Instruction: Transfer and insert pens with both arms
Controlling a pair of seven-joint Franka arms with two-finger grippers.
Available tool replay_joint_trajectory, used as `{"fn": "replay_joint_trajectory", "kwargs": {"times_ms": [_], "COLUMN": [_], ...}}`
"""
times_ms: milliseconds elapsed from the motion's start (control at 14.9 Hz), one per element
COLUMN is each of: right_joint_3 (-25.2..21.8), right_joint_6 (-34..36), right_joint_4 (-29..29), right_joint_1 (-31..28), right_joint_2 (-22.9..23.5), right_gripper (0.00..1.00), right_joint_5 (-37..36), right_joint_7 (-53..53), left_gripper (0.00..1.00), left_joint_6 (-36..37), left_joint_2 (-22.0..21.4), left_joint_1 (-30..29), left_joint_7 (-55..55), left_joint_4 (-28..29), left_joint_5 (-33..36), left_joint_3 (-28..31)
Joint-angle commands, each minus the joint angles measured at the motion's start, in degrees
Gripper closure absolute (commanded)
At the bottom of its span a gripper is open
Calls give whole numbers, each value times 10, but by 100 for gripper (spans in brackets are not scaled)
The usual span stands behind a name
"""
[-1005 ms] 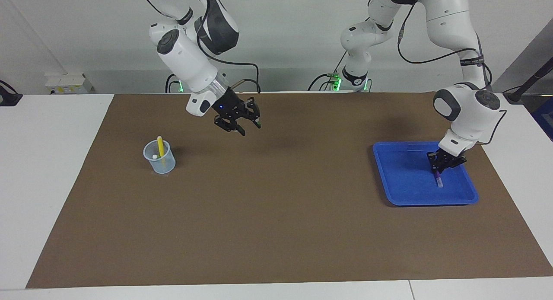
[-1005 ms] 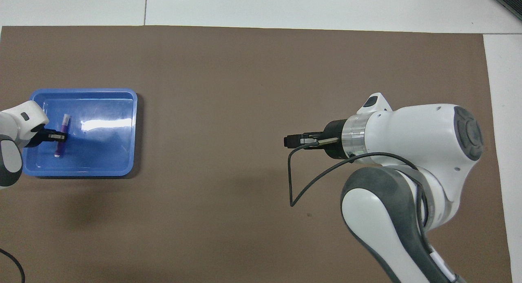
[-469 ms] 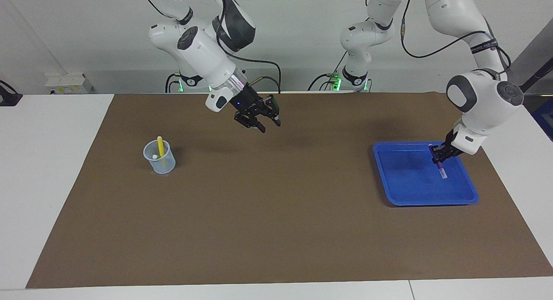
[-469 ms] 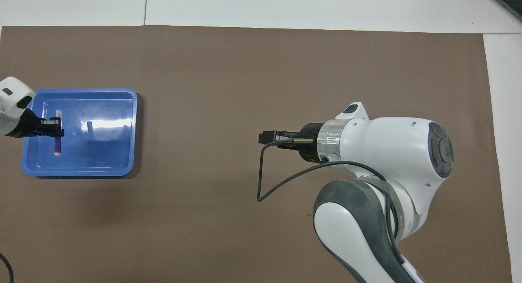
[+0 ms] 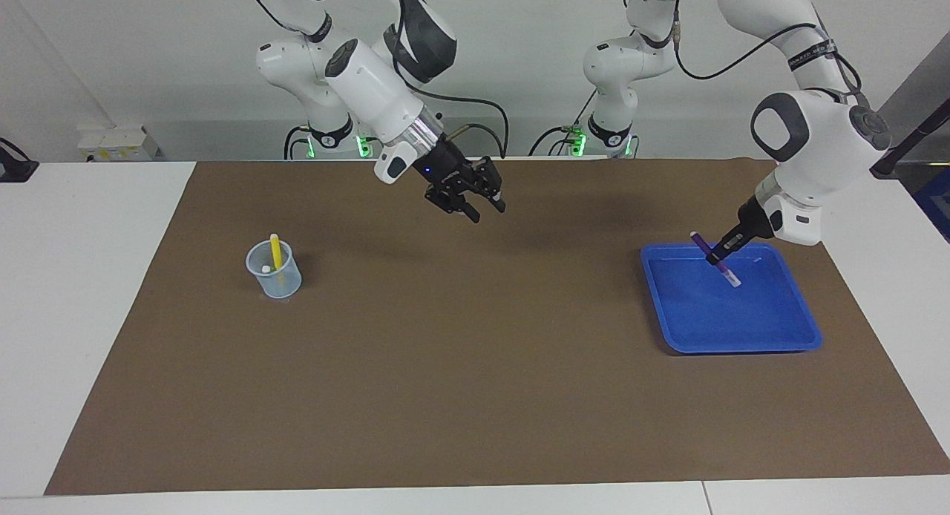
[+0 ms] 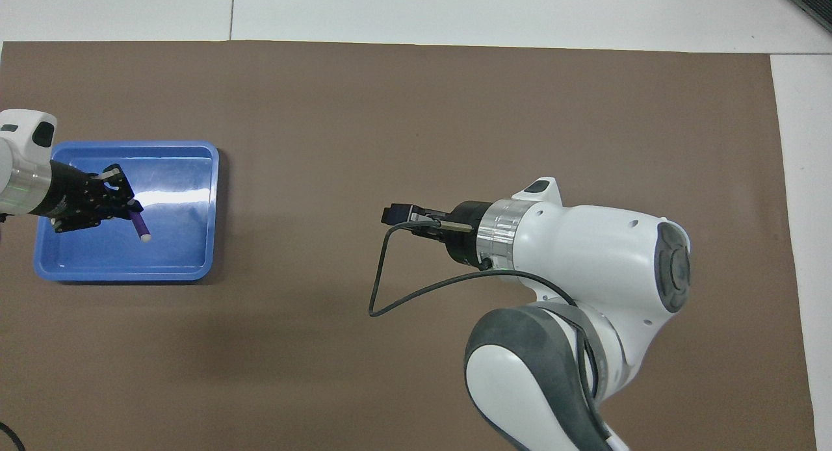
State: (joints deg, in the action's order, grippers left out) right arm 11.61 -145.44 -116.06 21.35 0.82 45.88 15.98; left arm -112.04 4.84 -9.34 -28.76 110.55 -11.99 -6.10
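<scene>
Left gripper (image 5: 718,260): clamped on the purple pen (image 5: 714,258), raised over the blue tray (image 5: 742,340), near the tray's 12 o'clock edge in the facing view.
Purple pen: tilted in the air, pale end lowest, pointing toward 4 o'clock in the facing view.
Right gripper (image 5: 484,209): up over the brown mat (image 5: 475,396), fingers parted, nothing held.
Cup (image 5: 274,270): on the mat toward the right arm's end, at 9 o'clock in the facing view.
Yellow pen (image 5: 275,251): standing in the cup, leaning.

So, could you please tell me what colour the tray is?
The tray is blue, clearest in the overhead view.
</scene>
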Motion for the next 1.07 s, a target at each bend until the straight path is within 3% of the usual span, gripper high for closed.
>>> {"fn": "replay_joint_trajectory", "kwargs": {"times_ms": [0,268,670,1005], "right_joint_3": [0,0,0,0], "right_joint_6": [-56,-109,-151,-179], "right_joint_4": [7,25,86,114], "right_joint_1": [31,74,123,159], "right_joint_2": [19,44,87,136], "right_gripper": [39,23,23,23], "right_joint_5": [46,55,54,46], "right_joint_7": [10,24,62,24], "left_gripper": [100,100,100,100], "left_joint_6": [22,27,48,89], "left_joint_2": [-27,-42,-56,-77], "left_joint_1": [32,66,102,101], "left_joint_7": [-115,-260,-408,-438], "left_joint_4": [9,12,20,38], "left_joint_5": [-38,-95,-173,-232], "left_joint_3": [6,6,6,6]}}
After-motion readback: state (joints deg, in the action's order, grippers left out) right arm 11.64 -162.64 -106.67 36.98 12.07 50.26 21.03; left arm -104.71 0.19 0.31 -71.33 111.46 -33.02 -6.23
